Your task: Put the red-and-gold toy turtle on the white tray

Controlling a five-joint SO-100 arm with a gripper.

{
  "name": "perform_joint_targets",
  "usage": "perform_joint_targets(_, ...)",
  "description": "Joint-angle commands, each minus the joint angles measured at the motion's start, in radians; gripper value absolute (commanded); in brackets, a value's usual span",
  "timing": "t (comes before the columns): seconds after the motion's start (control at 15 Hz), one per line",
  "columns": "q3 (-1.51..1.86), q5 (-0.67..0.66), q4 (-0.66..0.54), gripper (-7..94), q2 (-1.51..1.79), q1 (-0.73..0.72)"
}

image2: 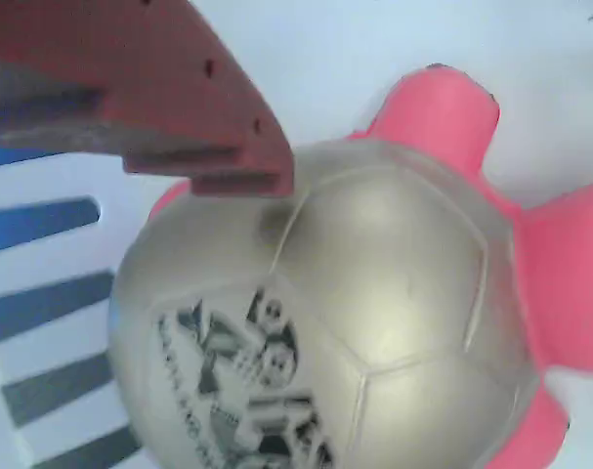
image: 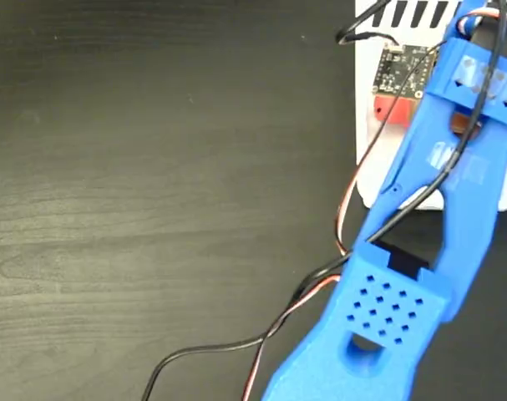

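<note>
The red-and-gold toy turtle [image2: 355,293] fills the wrist view, gold shell with a black printed mark facing up and coral-red limbs at the right. It lies over the white tray [image2: 42,244], whose dark stripes show at the left. One red finger [image2: 179,98] of my gripper reaches over the shell's upper left edge; the other finger is hidden. In the fixed view the blue arm [image: 453,167] covers most of the white tray [image: 370,142] at the upper right. There only a red part of the gripper [image: 395,110] shows, and the turtle is hidden.
A dark wooden tabletop [image: 153,184] spans the left and middle of the fixed view. Black and red cables [image: 261,334] trail from the arm across the table's lower middle. A small circuit board [image: 401,68] sits on the arm above the tray.
</note>
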Motion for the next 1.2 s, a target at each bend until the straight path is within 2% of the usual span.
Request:
perform_joint_targets(0.0, -0.025, 0.012, 0.011, 55, 0.166, -0.002)
perform_joint_targets(0.07, -0.044, 0.043, 0.008, 44, 0.207, -0.005)
perform_joint_targets(0.2, -0.100, 0.135, 0.006, 4, 0.293, -0.012)
perform_joint_targets(0.27, -0.127, 0.183, -0.009, 0, 0.337, -0.017)
perform_joint_targets(0.53, -0.041, 0.359, -0.118, 0, 0.577, -0.072)
perform_joint_targets(0.8, 0.437, 0.403, -0.278, 0, 0.871, -0.295)
perform_joint_targets(0.93, 0.819, 0.383, -0.479, 0, 1.031, -0.437)
perform_joint_targets(1.07, 1.249, 0.357, -0.781, 0, 1.210, -0.565)
perform_joint_targets(1.13, 1.401, 0.337, -0.874, 0, 1.292, -0.614)
